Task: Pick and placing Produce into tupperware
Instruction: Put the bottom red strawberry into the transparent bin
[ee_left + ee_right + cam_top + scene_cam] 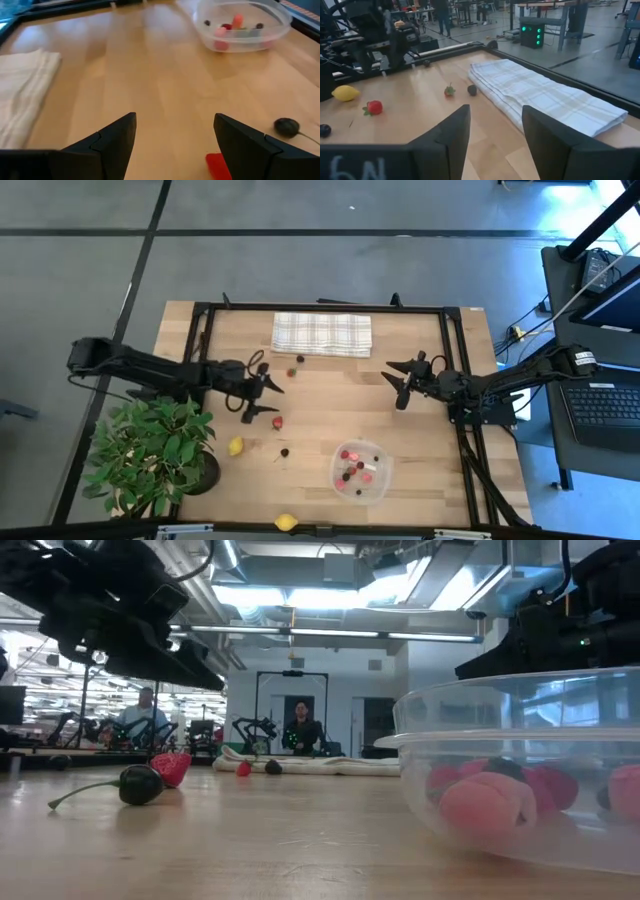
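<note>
Clear plastic, the tupperware [361, 471] sits ahead of and between my two grippers in the high view, already holding several red and dark pieces. My left gripper [268, 397] hangs over the bench [330, 395] with its jaws apart and nothing between them; a strawberry [277, 422] lies just beside it and a dark cherry [285, 452] a little farther on. My right gripper [396, 384] waits well across from it, parted and empty. Still loose: one lemon [235, 446] near the potted plant [150, 455], a second lemon [287, 522] at the near bench edge, and two small pieces [296, 364] beside the checked cloth [322, 334].

Low view: the cherry and strawberry rest together on the wood, apart from the container wall, behind which pink and red pieces show.

Left wrist view: open fingers [112, 137] frame bare wood, the strawberry's red edge just under one finger, the container well beyond.

Right wrist view: open fingers [452, 132] face the cloth. I judge the job partly done, with about six pieces outstanding.

Writing: only pale characters resembling "6N" on my right gripper body; no brands legible.
</note>
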Robot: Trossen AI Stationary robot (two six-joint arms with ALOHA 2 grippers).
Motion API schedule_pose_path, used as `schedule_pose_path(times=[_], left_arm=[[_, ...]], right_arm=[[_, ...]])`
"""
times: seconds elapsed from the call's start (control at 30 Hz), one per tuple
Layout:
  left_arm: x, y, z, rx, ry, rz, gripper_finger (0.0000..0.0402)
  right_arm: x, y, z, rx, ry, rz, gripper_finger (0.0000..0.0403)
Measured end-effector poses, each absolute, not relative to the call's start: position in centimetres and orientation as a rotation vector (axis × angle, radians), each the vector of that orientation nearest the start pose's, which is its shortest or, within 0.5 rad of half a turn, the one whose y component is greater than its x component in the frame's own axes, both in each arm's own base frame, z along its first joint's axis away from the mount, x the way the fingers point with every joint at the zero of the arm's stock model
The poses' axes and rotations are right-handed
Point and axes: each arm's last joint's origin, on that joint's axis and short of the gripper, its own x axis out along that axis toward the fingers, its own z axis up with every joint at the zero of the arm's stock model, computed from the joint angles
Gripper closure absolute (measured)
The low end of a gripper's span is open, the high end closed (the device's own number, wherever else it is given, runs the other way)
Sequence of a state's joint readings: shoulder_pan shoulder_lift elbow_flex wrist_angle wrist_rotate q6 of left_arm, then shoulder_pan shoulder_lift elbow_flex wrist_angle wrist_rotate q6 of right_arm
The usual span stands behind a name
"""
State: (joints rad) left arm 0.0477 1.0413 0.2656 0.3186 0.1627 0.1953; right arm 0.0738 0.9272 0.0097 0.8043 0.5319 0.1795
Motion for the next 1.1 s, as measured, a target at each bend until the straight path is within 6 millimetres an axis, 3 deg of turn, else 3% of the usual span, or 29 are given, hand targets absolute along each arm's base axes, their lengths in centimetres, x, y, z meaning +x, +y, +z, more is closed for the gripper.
schedule_pose_path(times=[0.3, 0.57, 1.1], left_arm=[[20.5, -1.1, 13.4, 0.159, 0.571, -0.209, 0.0140], [21.3, -2.0, 12.0, 0.119, 0.580, -0.296, 0.0140], [21.7, -2.2, 9.2, 0.048, 0.689, -0.268, 0.0140]], right_arm=[[15.1, -0.4, 14.6, 0.142, 0.068, -0.465, 0.0221], [15.1, -0.4, 14.6, 0.142, 0.069, -0.465, 0.0221], [15.1, -0.3, 14.5, 0.138, 0.079, -0.466, 0.0221]])
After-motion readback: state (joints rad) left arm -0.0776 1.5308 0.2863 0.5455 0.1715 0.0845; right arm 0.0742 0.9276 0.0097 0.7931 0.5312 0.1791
